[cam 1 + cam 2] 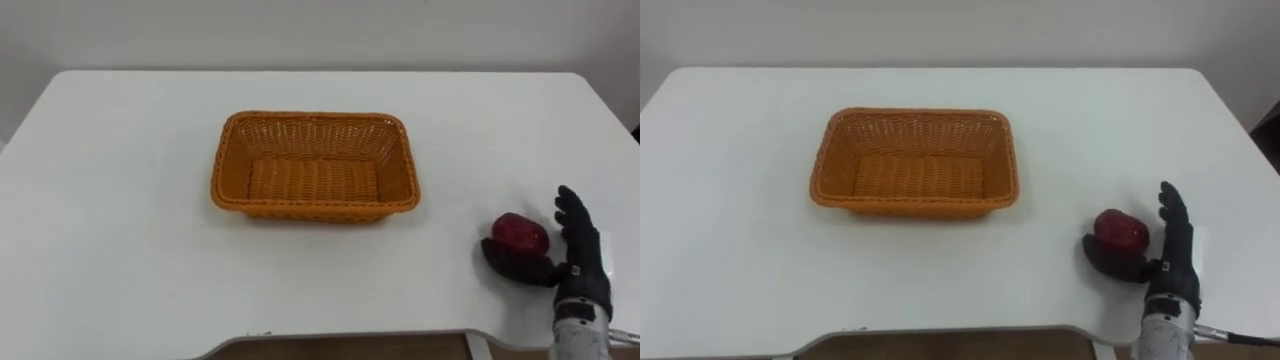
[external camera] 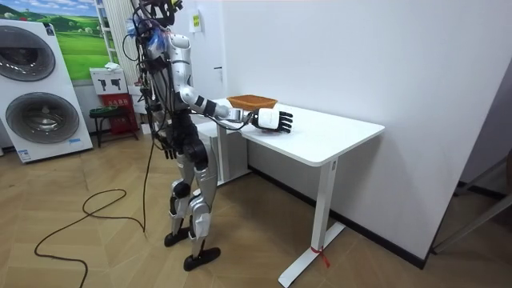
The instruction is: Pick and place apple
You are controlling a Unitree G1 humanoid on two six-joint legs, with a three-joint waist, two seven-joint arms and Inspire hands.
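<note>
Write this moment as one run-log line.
right hand: open, beside apple | apple: on table, right of basket | basket: empty | placing: not yet done

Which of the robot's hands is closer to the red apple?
Right. The right hand is at the apple, open, thumb along its near side and fingers straight beside its right.

Silver-grey humanoid, black-fingered hand
The right hand (image 1: pixel 582 258) has black fingers, a black palm and a silver-grey wrist cuff; in the room view its back is white. Body and legs are silver-grey with black joints, and dark cables hang around the head.
</note>
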